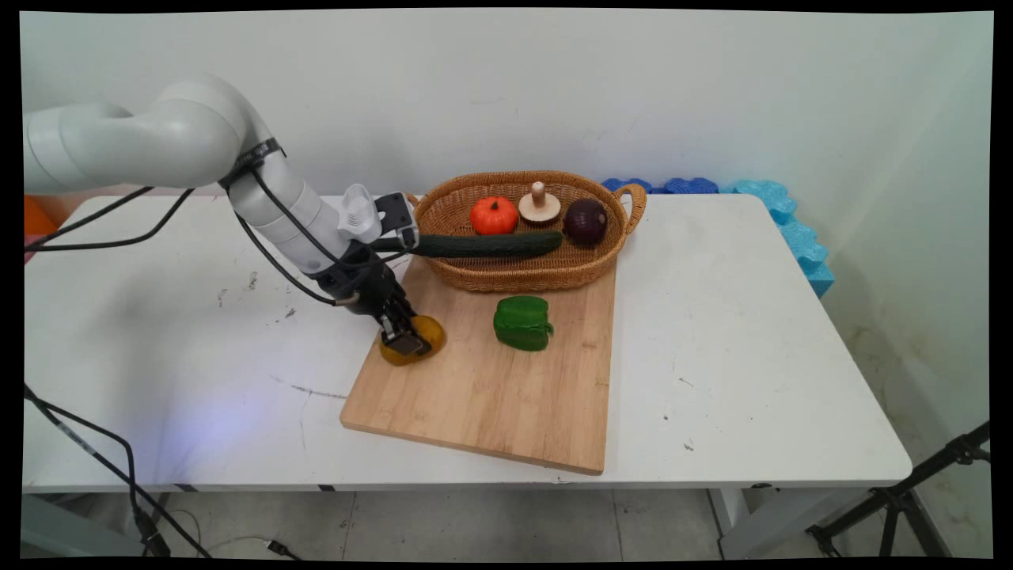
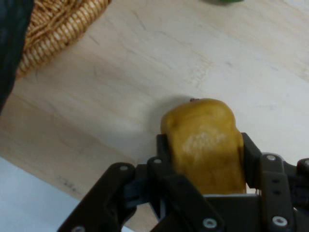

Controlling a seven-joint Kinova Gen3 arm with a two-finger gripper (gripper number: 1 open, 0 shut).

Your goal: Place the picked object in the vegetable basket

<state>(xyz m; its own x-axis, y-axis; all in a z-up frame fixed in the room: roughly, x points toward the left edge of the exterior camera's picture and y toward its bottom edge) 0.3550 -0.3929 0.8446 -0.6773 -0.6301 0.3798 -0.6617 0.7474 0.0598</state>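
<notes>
My gripper (image 1: 405,339) is down at the left edge of the wooden cutting board (image 1: 491,396), shut on a yellow-brown potato-like piece (image 1: 418,339). In the hand view the same yellow piece (image 2: 205,142) sits squeezed between the two black fingers (image 2: 163,150), resting on the board (image 2: 145,72). A green bell pepper (image 1: 522,322) lies on the board to the right of it. Behind the board stands a wicker basket (image 1: 506,277) holding a small orange pumpkin (image 1: 493,215), a wooden mushroom (image 1: 539,204), a dark purple onion (image 1: 585,221) and a long cucumber (image 1: 483,245).
Blue foam pieces (image 1: 779,222) lie along the wall at the table's back right. Black cables (image 1: 95,229) hang from the arm on the left. A tripod leg (image 1: 902,495) stands on the floor at lower right. The basket's rim (image 2: 53,29) shows in the hand view's upper left.
</notes>
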